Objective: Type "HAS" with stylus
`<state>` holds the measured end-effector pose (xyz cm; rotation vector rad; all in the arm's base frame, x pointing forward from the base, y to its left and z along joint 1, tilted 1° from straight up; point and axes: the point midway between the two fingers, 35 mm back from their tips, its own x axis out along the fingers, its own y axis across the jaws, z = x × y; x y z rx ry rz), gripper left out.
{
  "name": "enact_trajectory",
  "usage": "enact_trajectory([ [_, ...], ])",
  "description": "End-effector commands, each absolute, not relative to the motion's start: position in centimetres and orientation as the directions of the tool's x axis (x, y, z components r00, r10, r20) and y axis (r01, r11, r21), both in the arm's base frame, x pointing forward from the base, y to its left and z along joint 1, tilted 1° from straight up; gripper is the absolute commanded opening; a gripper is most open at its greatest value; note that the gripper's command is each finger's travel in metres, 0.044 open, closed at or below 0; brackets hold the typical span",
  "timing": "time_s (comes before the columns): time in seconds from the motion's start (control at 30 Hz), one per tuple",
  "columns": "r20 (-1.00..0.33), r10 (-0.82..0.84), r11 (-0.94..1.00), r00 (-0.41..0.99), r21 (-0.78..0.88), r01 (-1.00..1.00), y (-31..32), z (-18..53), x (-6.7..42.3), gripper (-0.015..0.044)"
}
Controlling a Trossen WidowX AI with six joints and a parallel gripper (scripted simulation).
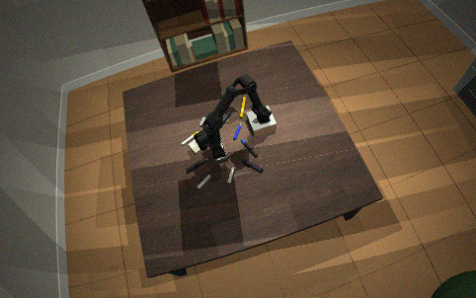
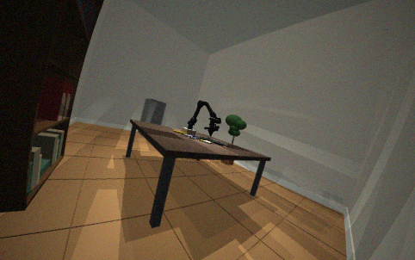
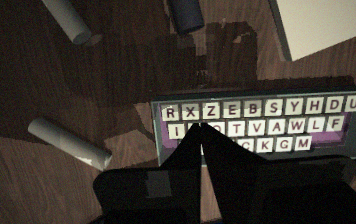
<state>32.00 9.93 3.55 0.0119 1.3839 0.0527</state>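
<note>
The keyboard [image 3: 326, 139] lies on the desk below the fingers, partly hidden by them in the wrist view. Its S key [image 3: 274, 106] and H key [image 3: 314, 105] are in the top row, and its A key [image 3: 276, 127] is in the middle row. My gripper [image 3: 199, 128] is shut with nothing between its fingertips, which show over the keyboard's left part near the X and Z keys. Several pen-like rods lie around: a blue one [image 1: 237, 131], a yellow one [image 1: 243, 107], a pale one [image 1: 203, 182] and dark ones. I cannot tell which is the stylus.
A pale rod [image 3: 70, 144] lies left of the keyboard and a dark blue rod [image 3: 187, 15] beyond it. A cream pad [image 3: 320, 25] [image 1: 194, 145] lies near the keyboard. The arm stands on a white block [image 1: 268, 126]. Another dark rod [image 1: 253, 166] lies on the desk.
</note>
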Motion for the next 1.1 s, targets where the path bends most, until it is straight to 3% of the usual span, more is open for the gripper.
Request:
enact_trajectory([
  [0.0, -0.999, -0.007, 1.0, 0.044, -0.008, -0.028, 10.5, 1.6, 30.5, 0.0],
  [0.33, -0.999, -0.007, 1.0, 0.044, -0.008, -0.028, 10.2, 1.6, 30.5, 0.0],
  [0.53, -0.999, -0.014, 0.999, 0.044, -0.015, -0.028, 3.9, 1.7, 30.7, 0.0],
  [0.87, -0.999, -0.014, 0.999, 0.044, -0.015, -0.028, 3.4, 1.7, 30.7, 0.0],
  [1.07, -0.999, -0.021, 0.999, 0.044, -0.022, -0.028, -3.0, 1.8, 30.9, 0.0],
])
